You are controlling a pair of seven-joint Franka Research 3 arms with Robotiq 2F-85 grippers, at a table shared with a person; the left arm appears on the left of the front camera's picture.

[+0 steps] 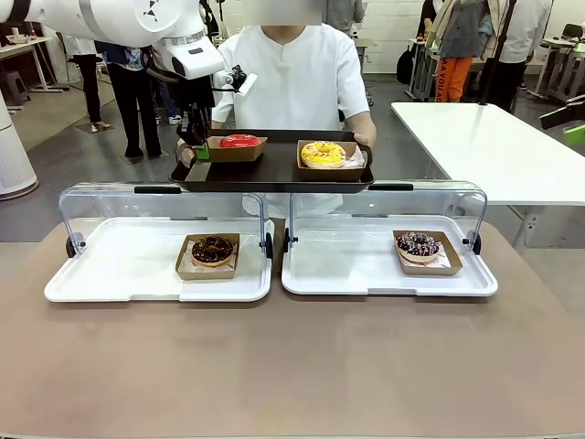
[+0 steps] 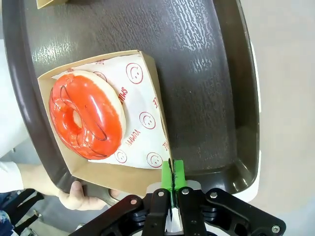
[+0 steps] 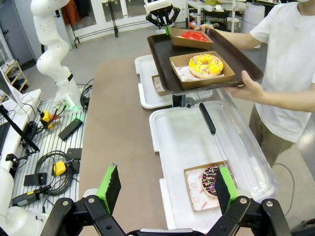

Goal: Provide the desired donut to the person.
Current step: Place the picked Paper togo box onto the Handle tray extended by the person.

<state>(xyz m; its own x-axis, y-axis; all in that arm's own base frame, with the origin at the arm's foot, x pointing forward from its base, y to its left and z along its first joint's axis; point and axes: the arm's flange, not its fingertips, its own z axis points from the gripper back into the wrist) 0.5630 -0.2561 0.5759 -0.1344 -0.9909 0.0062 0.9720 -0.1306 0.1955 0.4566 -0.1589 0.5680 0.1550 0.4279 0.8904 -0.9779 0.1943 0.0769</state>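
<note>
Pinching the paper box of the red-glazed donut at its edge, the left hand is kept level until it is settled on the person's black tray; the right hand is held open near the desk.

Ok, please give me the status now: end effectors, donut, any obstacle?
Left end effector shut on the red donut's carton, on the person's tray. Right end effector open, empty. No obstacle seen.

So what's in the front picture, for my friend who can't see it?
The left gripper is shut on the edge of a cardboard box holding a red donut, on a dark tray the person holds. A yellow donut sits beside it.
</note>
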